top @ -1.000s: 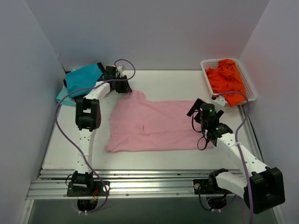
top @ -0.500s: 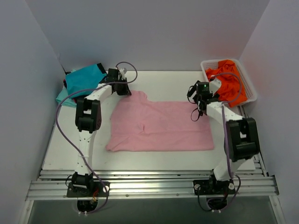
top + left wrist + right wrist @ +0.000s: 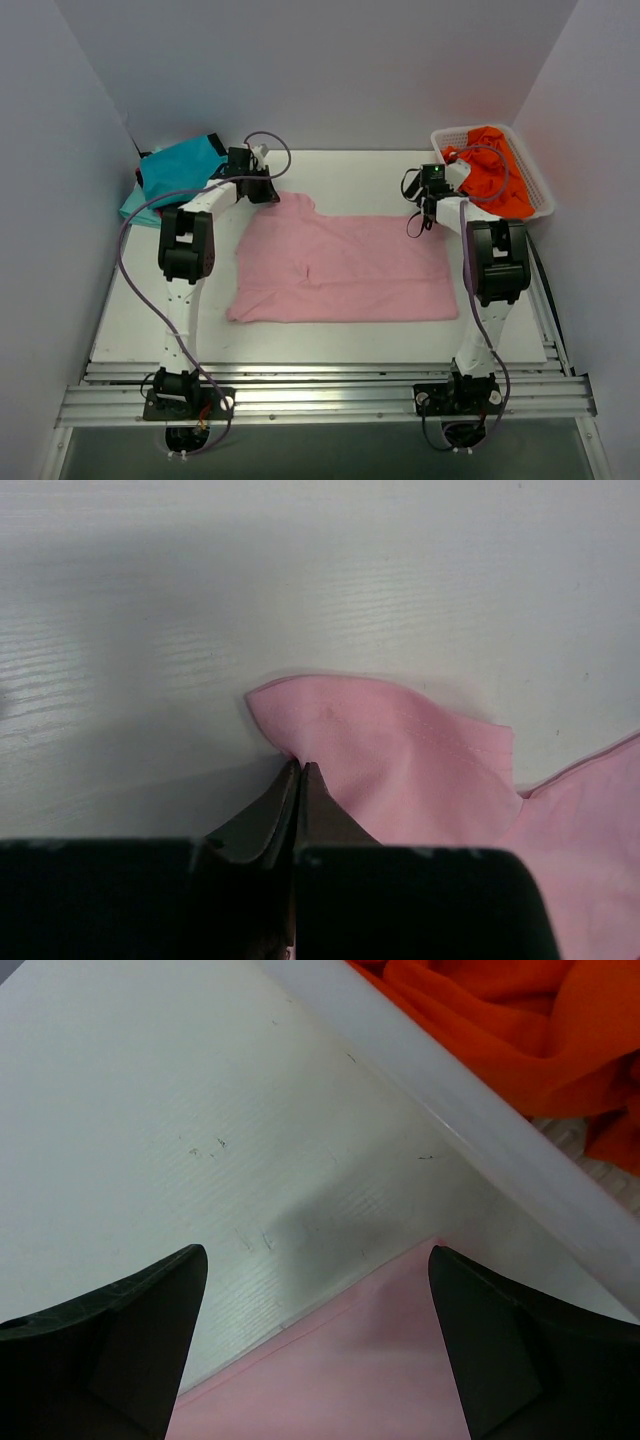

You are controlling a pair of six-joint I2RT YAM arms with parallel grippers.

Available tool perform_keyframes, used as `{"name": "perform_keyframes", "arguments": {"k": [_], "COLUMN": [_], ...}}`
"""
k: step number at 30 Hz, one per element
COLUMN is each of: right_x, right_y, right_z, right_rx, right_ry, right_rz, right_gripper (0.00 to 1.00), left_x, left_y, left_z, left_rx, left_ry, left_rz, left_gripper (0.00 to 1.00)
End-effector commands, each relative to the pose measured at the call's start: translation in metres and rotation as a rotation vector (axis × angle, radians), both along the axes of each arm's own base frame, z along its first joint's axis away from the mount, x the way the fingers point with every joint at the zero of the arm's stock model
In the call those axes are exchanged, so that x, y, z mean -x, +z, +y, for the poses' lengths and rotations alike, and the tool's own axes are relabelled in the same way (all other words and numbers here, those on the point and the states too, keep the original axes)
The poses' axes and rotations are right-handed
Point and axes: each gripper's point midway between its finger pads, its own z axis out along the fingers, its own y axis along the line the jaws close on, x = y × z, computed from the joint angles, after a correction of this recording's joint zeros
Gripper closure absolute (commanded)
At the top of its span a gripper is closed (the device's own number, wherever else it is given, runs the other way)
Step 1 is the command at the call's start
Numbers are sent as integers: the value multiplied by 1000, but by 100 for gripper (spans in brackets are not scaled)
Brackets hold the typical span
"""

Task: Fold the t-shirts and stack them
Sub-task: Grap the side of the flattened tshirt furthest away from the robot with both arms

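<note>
Light pink soft cloth t-shirt (image 3: 340,265) lying flat on white table (image 3: 350,175), left gripper (image 3: 297,772) pinching its far-left sleeve, right gripper (image 3: 312,1260) hovering spread above far-right corner, beside white plastic lattice basket (image 3: 536,180) holding bright orange t-shirt (image 3: 490,170).

A white, faintly grained flat counter (image 3: 350,175) forms the floor of a booth closed in by plain pale lavender-grey walls (image 3: 330,70) at the back and on both sides. Silver aluminium rails (image 3: 320,395) run along the counter's near edge. The light is soft and even, casting only faint shadows.
</note>
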Motion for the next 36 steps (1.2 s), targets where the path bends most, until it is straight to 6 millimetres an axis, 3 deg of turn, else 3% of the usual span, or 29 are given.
{"name": "perform_keyframes", "arguments": {"k": [1, 7, 11, 14, 20, 26, 36], "right_x": [2, 16, 22, 22, 16, 6, -14], "right_y": [4, 2, -2, -7, -10, -12, -17], "right_z": [-25, -47, -46, -45, -37, -28, -21], "right_rx": [64, 158, 178, 180, 195, 210, 202], "right_ry": [-66, -134, -145, -140, -124, -110, -91], "right_rz": [17, 72, 100, 117, 123, 131, 127], "right_gripper": [12, 11, 11, 11, 12, 15, 28], "left_x": [3, 7, 12, 12, 11, 13, 13], "left_y": [6, 15, 21, 22, 20, 19, 13], "left_z": [10, 24, 43, 43, 58, 57, 53], "left_rx": [-11, -61, -144, -144, -153, -142, -122], "left_ry": [15, 72, 116, 109, 130, 120, 102], "left_rz": [2, 1, 15, 13, 22, 20, 26], "left_gripper": [98, 98, 98, 98, 98, 98, 98]}}
